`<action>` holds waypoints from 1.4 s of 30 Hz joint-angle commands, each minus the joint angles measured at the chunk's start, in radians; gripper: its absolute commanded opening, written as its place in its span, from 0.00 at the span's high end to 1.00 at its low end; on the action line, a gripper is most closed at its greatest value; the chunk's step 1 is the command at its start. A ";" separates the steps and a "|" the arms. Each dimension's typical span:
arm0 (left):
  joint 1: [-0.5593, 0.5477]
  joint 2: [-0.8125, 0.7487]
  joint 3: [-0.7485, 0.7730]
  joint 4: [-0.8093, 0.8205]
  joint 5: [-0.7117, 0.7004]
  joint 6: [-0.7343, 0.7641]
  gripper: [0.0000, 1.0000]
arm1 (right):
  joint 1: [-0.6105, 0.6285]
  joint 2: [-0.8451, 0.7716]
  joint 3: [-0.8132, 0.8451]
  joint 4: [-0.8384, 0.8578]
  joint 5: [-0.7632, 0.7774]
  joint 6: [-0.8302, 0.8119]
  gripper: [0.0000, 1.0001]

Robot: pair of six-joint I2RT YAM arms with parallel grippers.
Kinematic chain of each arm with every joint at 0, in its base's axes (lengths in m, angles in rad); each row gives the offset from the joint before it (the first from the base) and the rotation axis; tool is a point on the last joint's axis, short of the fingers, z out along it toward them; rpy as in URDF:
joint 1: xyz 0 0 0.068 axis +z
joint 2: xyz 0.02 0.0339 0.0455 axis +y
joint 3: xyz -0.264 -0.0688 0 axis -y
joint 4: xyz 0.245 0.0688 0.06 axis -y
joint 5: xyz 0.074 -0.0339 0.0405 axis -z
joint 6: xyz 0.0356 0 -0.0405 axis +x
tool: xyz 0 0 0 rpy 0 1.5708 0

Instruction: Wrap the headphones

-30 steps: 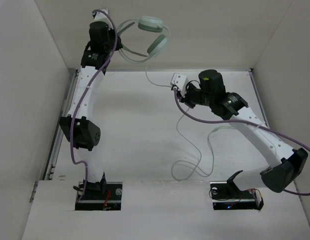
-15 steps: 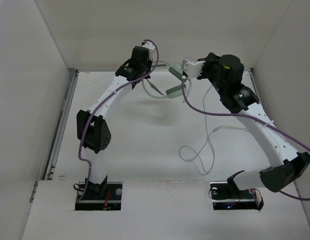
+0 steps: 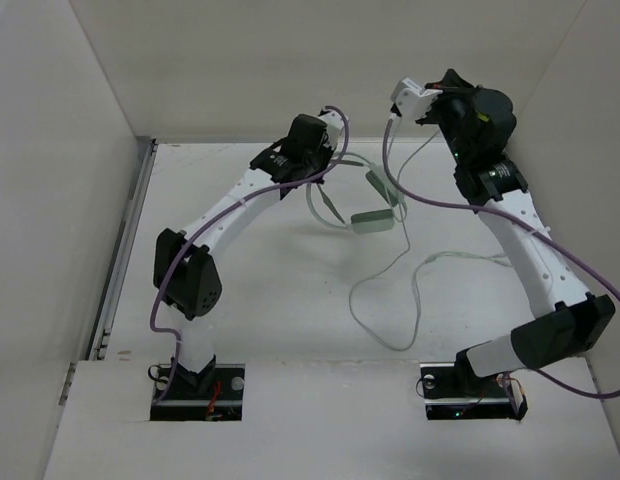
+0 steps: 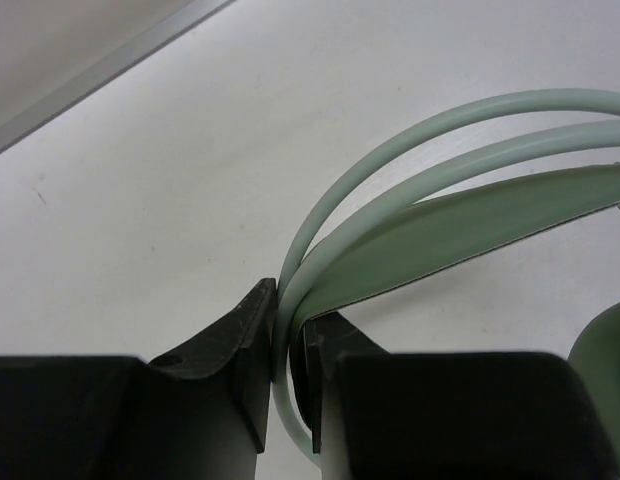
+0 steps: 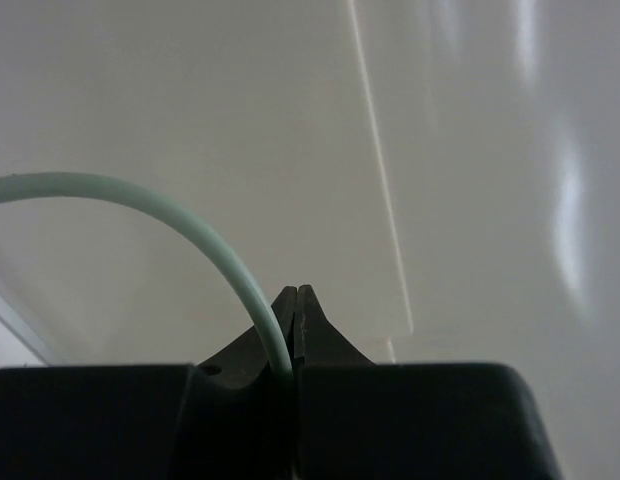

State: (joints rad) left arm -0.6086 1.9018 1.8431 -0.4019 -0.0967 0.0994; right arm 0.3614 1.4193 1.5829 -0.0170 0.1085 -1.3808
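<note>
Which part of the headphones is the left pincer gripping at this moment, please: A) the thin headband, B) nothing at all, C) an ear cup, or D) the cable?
A: the left wrist view shows the left pincer shut on the headband of the headphones, while the right pincer pinches the cable.

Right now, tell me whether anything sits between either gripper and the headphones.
Nothing visible does. The left gripper is shut on the headphones at the headband, and the right gripper pinches their cable. Both are in direct contact with it.
</note>
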 commanded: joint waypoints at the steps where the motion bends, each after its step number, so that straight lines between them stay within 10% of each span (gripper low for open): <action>1: -0.018 -0.191 -0.034 0.074 0.063 -0.001 1.00 | -0.110 0.041 0.025 0.042 -0.026 0.127 1.00; 17: -0.019 -0.248 -0.125 0.078 0.107 0.103 1.00 | -0.126 0.033 0.045 -0.008 -0.115 0.154 1.00; 42: -0.063 -0.294 0.073 0.071 0.400 -0.162 1.00 | -0.169 0.129 -0.035 -0.127 -0.187 0.614 1.00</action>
State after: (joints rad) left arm -0.6937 1.6852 1.8290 -0.4095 0.2024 0.0593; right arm 0.2031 1.5650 1.5574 -0.1345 -0.0406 -0.8585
